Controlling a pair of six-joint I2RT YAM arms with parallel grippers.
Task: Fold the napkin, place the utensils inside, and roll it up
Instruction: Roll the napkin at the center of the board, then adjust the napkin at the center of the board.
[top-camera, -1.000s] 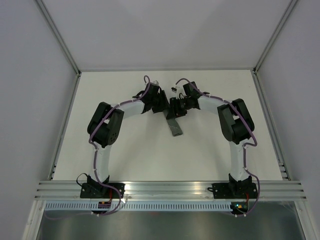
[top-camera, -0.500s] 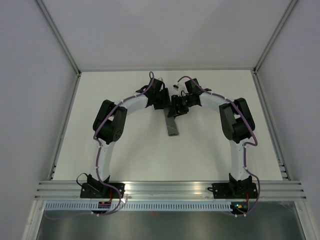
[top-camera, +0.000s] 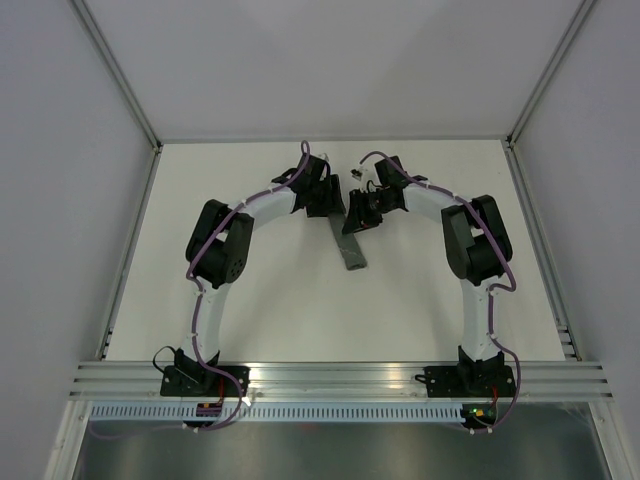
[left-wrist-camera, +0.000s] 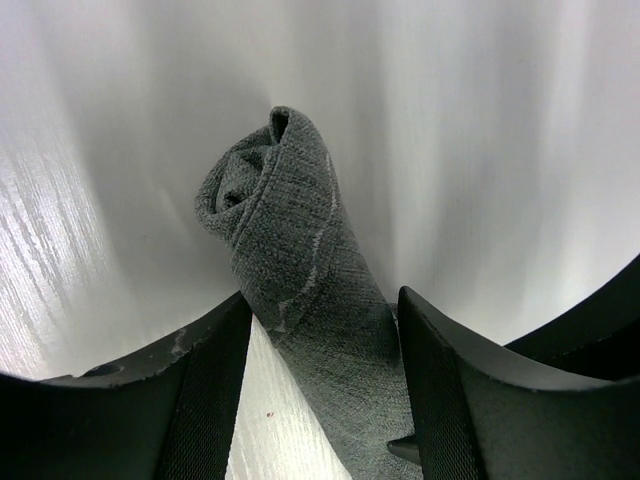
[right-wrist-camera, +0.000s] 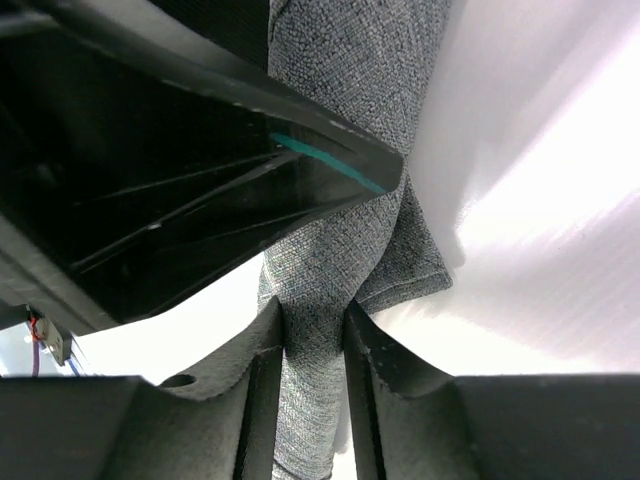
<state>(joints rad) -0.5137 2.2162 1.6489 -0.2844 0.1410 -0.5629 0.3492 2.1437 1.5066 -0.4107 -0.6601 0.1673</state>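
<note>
The napkin (top-camera: 350, 250) was rolled into a narrow grey bundle, positioned at the centre of the counter (top-camera: 270, 290), between the two arms and towards the far side. One end of the bundle sat at the pincers; the other end pointed towards the arm bases. The left pincer (top-camera: 333, 210) and the right pincer (top-camera: 356, 218) met close together at the far end of the bundle. In the left wrist view, the left pincer (left-wrist-camera: 322, 300) had its fingers (left-wrist-camera: 200, 390) set well apart, one on each side of the napkin (left-wrist-camera: 300, 240). The cloth touched both fingers near their tips, but it cannot be told whether they clamped it. The roll extended away from that camera, and its loosely coiled free end was visible. A thin pale stitched line ran along the cloth. In the right wrist view, the right pincer (right-wrist-camera: 315, 315) was pressed almost together, pinching a fold of the napkin (right-wrist-camera: 350, 230) in the narrow gap between its fingers (right-wrist-camera: 260, 390).
</note>
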